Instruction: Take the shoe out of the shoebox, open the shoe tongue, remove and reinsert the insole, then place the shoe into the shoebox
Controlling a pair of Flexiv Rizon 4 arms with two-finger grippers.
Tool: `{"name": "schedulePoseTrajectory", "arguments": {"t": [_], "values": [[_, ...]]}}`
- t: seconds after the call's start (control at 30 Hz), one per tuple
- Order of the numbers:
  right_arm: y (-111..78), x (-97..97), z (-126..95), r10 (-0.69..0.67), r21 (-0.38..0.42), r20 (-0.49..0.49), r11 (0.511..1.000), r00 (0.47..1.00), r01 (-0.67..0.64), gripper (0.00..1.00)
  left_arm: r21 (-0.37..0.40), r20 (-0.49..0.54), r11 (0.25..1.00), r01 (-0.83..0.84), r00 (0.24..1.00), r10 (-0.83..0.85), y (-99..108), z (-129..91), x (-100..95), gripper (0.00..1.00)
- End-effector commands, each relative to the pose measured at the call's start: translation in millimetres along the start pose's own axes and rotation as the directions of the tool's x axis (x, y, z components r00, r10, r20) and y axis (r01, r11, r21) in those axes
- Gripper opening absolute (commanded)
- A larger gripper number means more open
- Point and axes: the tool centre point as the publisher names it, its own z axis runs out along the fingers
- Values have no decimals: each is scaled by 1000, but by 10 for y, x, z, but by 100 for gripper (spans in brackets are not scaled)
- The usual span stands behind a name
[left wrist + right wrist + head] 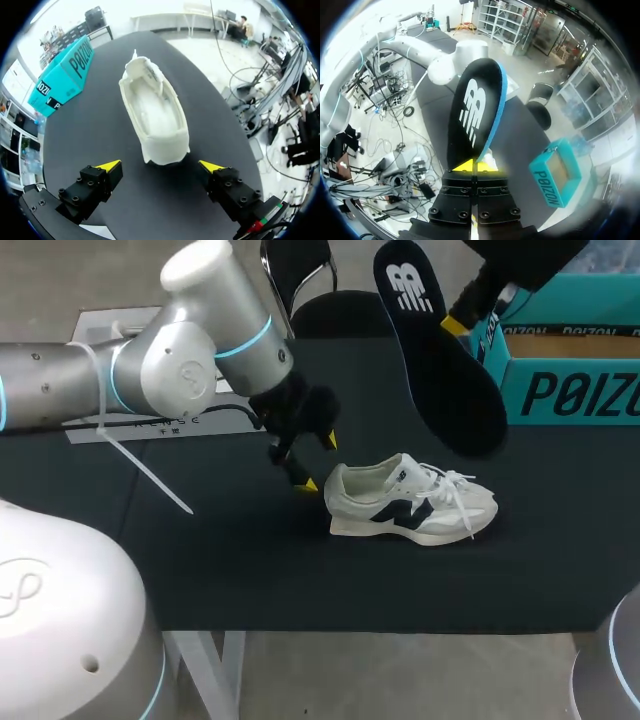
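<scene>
Two yellow-tipped fingers of the left gripper (160, 166) stand spread wide, clasping nothing, one to each side just behind the heel of the white shoe (155, 107), not touching it. The shoe sits upright on its sole on the black table (100, 140), toe pointing away from the gripper. The right gripper (475, 166) has its fingers pinched tight on one side edge of the dark insole (472, 107), holding it tilted in the air above the table, near the teal shoebox (570, 380) at the table's far right.
</scene>
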Motion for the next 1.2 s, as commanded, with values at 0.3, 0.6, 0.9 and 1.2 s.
{"name": "schedulePoseTrajectory", "arguments": {"t": [0.3, 0.6, 0.9, 1.2], "values": [[19, 135, -121, 13, 18, 25, 1000, 1000, -14, 0, -2, 0, 1000, 0, 1000, 0, -1, -5, 7, 100], [100, 20, -67, 2, 30, 12, 1000, 1000, -3, 0, -2, 0, 1000, 0, 1000, 0, -1, -5, 7, 100], [100, 20, -67, 2, 30, 12, 1000, 1000, -3, 0, 4, 13, 1000, -12, 1000, 11, -89, -83, -31, 100], [100, 20, -67, 2, 30, 12, 1000, 1000, -3, 0, 6, 62, 1000, -22, 998, 22, -532, -348, -266, 100]]}}
